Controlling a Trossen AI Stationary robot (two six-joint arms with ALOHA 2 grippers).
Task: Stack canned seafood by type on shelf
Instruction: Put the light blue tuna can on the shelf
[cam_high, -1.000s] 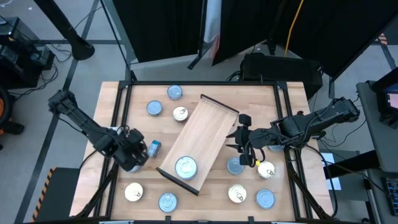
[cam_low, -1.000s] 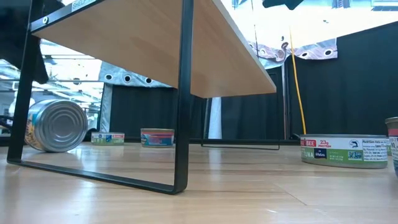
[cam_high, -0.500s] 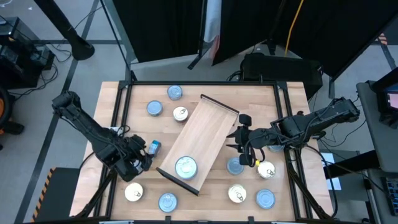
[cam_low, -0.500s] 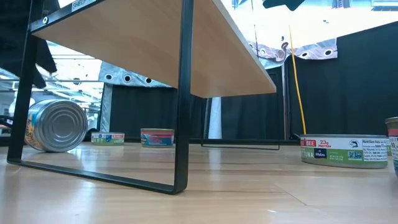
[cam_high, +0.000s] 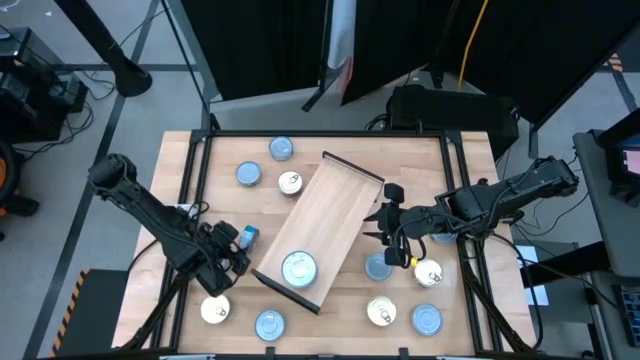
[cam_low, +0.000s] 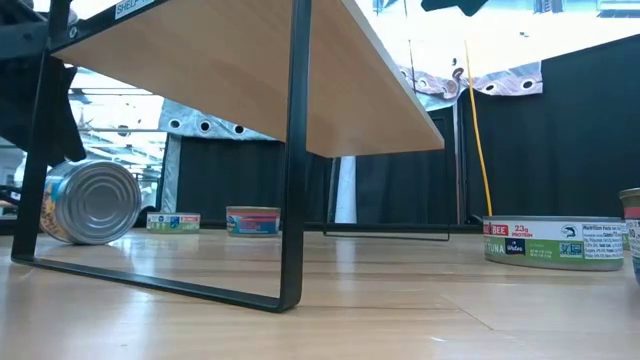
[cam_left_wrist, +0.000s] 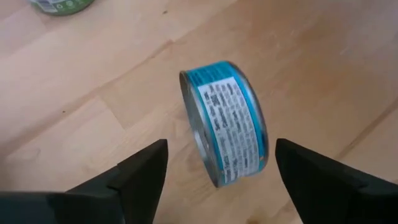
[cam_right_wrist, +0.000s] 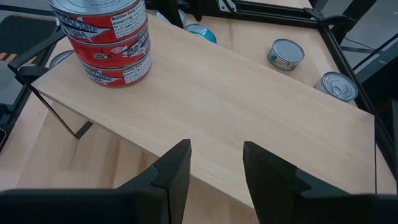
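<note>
A blue-labelled tin (cam_left_wrist: 227, 130) stands on its side wall on the tabletop, left of the shelf (cam_high: 335, 210); the high view (cam_high: 248, 237) and low view (cam_low: 92, 203) show it too. My left gripper (cam_left_wrist: 221, 149) is open, one finger on each side of this tin and just short of it, not touching. The shelf stands slantwise on dark legs and bears a stack of red-labelled tins (cam_right_wrist: 109, 37) at its near end. My right gripper (cam_right_wrist: 216, 149) hovers open over the shelf's right edge (cam_high: 385, 232), holding nothing.
Loose tins lie flat around the shelf: at the far left (cam_high: 281, 149), (cam_high: 247, 174), (cam_high: 290, 183), along the near edge (cam_high: 214, 309), (cam_high: 268, 324), (cam_high: 381, 312), (cam_high: 427, 319), and below my right gripper (cam_high: 378, 267), (cam_high: 428, 274). A dark frame (cam_high: 196, 190) borders the table.
My left gripper has sunk lower near the blue tin. The tin has kept its place, standing on its side wall. My right arm has kept still.
</note>
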